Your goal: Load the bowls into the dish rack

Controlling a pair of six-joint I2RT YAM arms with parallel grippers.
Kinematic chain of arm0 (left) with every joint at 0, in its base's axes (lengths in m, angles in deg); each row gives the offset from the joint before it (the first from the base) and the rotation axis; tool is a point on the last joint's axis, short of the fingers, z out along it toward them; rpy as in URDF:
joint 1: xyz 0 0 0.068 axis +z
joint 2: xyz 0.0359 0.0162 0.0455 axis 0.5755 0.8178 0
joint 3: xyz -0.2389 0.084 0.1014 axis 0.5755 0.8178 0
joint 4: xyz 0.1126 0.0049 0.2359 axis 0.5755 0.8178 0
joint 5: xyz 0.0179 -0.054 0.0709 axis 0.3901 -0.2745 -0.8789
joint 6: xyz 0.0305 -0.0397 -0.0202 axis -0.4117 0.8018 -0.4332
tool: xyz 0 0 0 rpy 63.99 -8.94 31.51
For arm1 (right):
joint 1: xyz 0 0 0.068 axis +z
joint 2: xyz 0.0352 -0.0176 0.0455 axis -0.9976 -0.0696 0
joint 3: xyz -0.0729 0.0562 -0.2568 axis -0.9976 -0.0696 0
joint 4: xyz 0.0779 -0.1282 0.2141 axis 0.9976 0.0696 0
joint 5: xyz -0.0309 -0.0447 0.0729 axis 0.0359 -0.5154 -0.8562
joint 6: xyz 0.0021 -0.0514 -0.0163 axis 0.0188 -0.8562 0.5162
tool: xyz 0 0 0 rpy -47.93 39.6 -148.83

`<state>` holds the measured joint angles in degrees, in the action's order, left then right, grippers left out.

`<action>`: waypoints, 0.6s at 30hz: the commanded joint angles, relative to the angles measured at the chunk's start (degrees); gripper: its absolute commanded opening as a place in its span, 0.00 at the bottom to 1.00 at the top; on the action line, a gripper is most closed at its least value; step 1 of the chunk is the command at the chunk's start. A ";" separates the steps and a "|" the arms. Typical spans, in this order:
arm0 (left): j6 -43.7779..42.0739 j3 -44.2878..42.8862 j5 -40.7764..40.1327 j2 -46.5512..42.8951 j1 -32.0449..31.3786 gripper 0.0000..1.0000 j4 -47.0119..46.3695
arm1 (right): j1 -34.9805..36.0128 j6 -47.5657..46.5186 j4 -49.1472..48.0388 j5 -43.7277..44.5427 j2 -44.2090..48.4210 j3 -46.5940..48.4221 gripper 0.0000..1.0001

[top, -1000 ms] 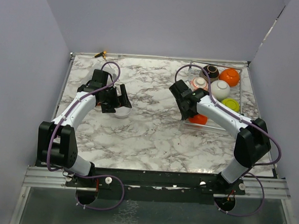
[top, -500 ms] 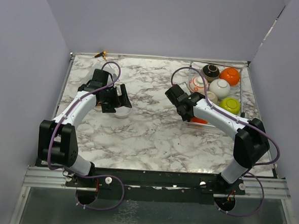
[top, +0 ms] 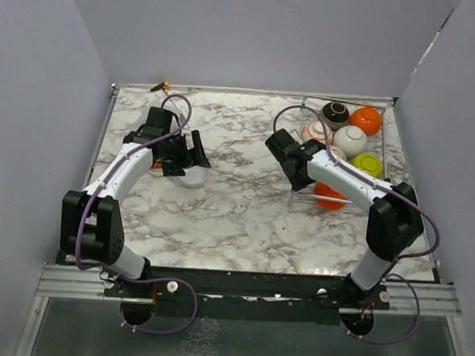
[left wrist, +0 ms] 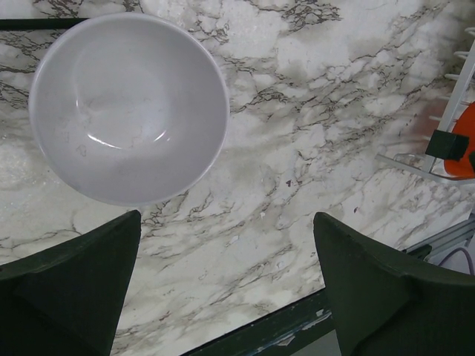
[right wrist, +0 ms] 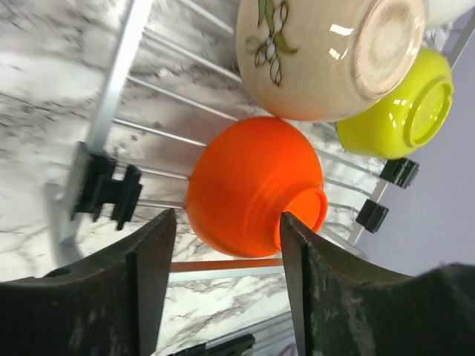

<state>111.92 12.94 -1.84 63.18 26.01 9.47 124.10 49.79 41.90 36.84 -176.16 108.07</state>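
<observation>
Beige bowl (right wrist: 319, 59) (top cut off) overlaps the orange bowl (right wrist: 249, 185).

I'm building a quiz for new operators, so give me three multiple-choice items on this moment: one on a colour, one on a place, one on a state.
1. The round bowl at the near end of the silver wire dish rack is:
A) dark brown B) lime green C) orange
2. The plain white round bowl below the left gripper is:
A) on the marble table B) in the dish rack C) inside another bowl
3. The left gripper is:
A) shut on the white bowl B) open, holding nothing C) out of view

C: the orange bowl lies nearest the arm bases.
A: it sits on marble, apart from the rack.
B: its fingers stand wide apart above the bowl.
</observation>
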 commanded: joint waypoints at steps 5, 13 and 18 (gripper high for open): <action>1.07 -2.86 0.71 0.36 -0.19 0.99 -0.19 | -4.51 10.40 3.38 -6.23 4.98 8.92 0.69; 1.72 -3.36 0.12 0.79 -0.29 0.99 -0.54 | -22.94 19.27 -2.89 -22.50 16.15 -3.75 0.78; 2.22 -4.05 -4.89 0.90 -0.28 0.99 -0.56 | -25.52 20.27 -6.36 -29.57 16.77 -9.21 0.81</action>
<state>113.32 11.00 -2.30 63.64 26.01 9.14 98.61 67.12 39.98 17.43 -159.48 101.86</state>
